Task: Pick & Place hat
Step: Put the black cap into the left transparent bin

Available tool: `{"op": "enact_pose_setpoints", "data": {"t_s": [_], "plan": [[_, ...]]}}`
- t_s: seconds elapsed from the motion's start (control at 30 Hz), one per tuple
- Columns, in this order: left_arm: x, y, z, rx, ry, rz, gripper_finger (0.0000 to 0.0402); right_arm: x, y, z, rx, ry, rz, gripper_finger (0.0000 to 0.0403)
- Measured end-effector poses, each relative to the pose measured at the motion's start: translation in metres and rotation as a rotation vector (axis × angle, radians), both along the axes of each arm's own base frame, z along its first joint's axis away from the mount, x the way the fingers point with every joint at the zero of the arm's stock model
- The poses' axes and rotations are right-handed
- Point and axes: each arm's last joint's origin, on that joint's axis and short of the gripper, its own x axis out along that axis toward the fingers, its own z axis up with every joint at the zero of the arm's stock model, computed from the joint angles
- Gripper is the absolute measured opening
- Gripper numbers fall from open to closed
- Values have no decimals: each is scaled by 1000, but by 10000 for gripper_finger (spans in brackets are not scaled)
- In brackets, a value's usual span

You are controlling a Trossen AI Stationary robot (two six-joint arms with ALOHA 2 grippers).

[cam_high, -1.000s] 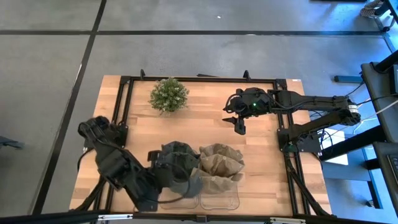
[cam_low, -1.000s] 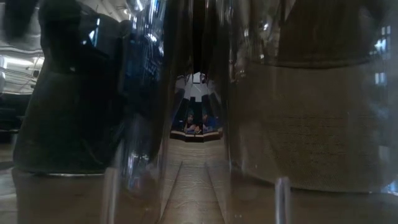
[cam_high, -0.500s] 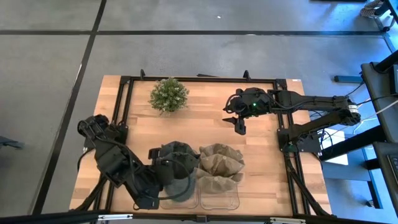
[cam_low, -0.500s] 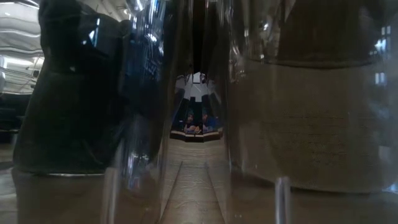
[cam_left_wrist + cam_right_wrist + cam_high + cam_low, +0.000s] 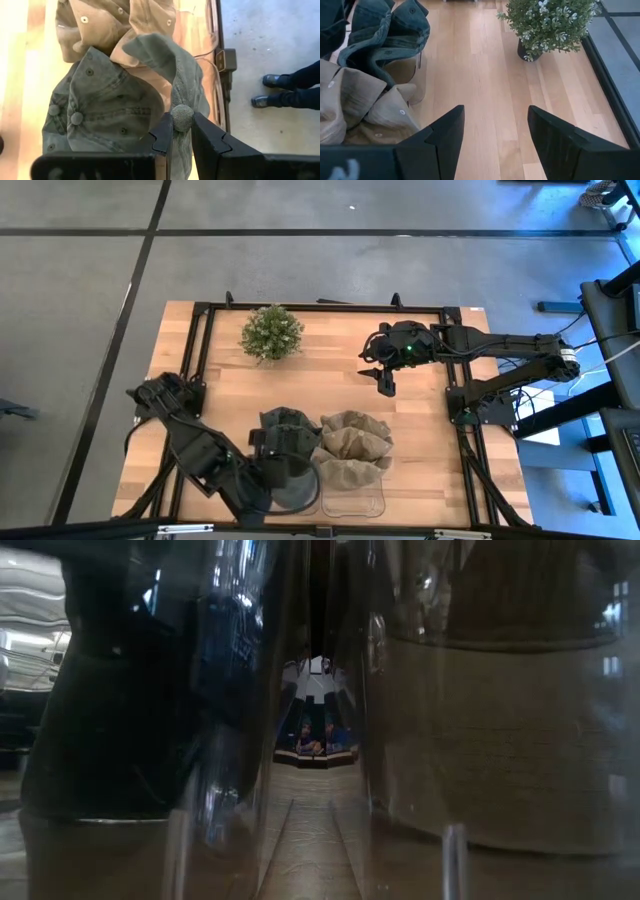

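Plainly, left claw (image 5: 182,131) pinches the green hat (image 5: 120,100); right claw (image 5: 492,130) hangs open; lettering unreadable.

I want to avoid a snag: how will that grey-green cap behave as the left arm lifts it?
Probably floppy: the grey-green cap sags in folds around the left gripper, pinched at its top button. It likely drapes and may drag the tan hat it touches.

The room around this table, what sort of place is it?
Probably a robotics lab or workshop. A wooden table in a black metal frame stands on a bare grey tiled floor, with two robot arms mounted on it; the left pincer grips a green hat.
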Motion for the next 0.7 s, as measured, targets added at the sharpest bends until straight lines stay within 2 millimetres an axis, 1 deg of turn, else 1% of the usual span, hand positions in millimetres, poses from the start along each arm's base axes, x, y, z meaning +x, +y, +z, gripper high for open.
{"op": "enact_pose_setpoints", "data": {"t_s": [0.17, 0.4, 0.7], "plan": [[11, 0, -11, 23, 27, 12, 42, 0, 0, 0, 9, -1, -7, 219], [32, 1, -32, 62, 98, -30, 42, 1, 0, 1, 42, -13, -33, 219], [40, 16, -33, 113, 114, -40, 48, 0, 0, 1, 44, -13, -34, 219]]}}
